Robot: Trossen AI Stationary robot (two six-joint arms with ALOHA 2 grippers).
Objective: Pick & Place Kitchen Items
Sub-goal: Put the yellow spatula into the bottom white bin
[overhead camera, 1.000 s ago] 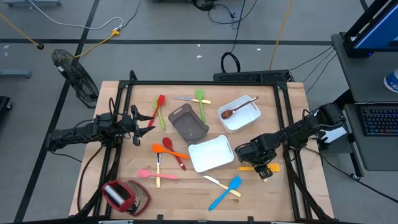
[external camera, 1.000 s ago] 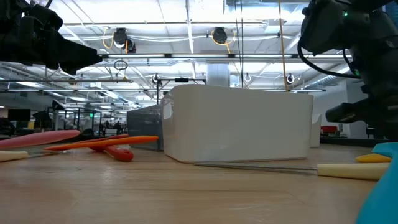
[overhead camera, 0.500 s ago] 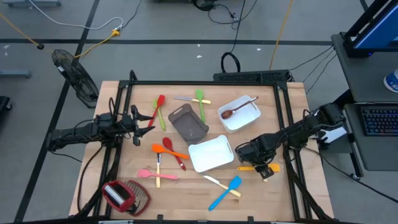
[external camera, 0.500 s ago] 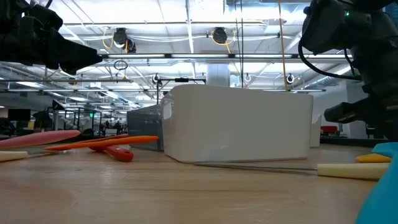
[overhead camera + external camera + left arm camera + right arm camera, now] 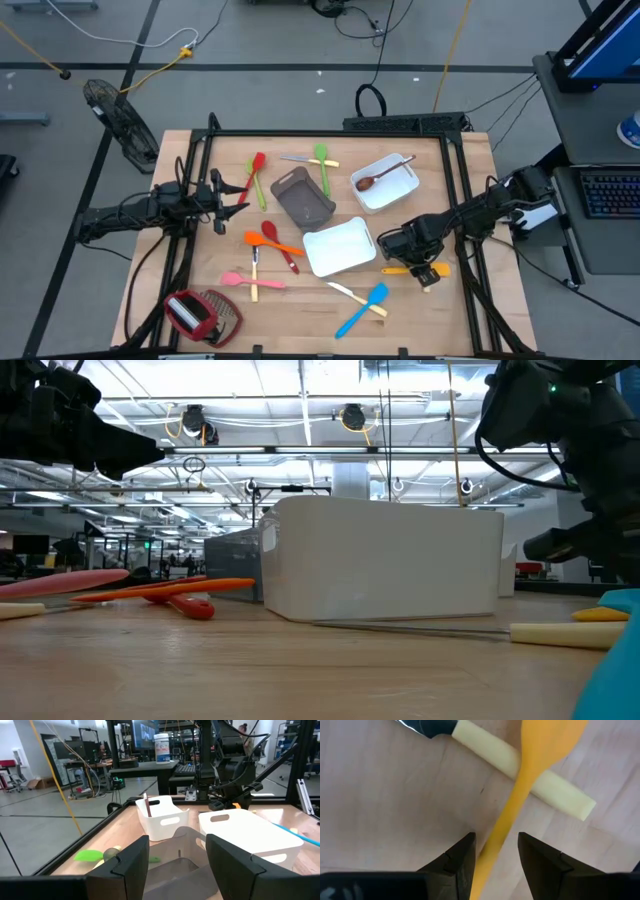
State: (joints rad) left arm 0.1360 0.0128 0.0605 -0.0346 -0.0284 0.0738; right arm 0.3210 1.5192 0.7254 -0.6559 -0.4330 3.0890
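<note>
A yellow spoon [image 5: 418,269] lies on the table near the right edge, crossed over a pale-handled knife [image 5: 520,767]. My right gripper [image 5: 407,258] hangs just above it, pointing down and open. Its two fingers [image 5: 462,857] stand on either side of the spoon's handle [image 5: 492,852] without touching it. My left gripper [image 5: 238,202] is open and empty above the table's left side, facing the grey tray [image 5: 180,870]. A brown wooden spoon [image 5: 380,177] lies in the far white tray [image 5: 392,195].
A second white tray [image 5: 338,247] stands left of my right gripper. A blue spatula [image 5: 364,308] and a pale-handled knife [image 5: 348,294] lie near the front. Orange, red, pink and green utensils lie mid-table, and a red-and-mesh tool [image 5: 200,312] sits at the front left.
</note>
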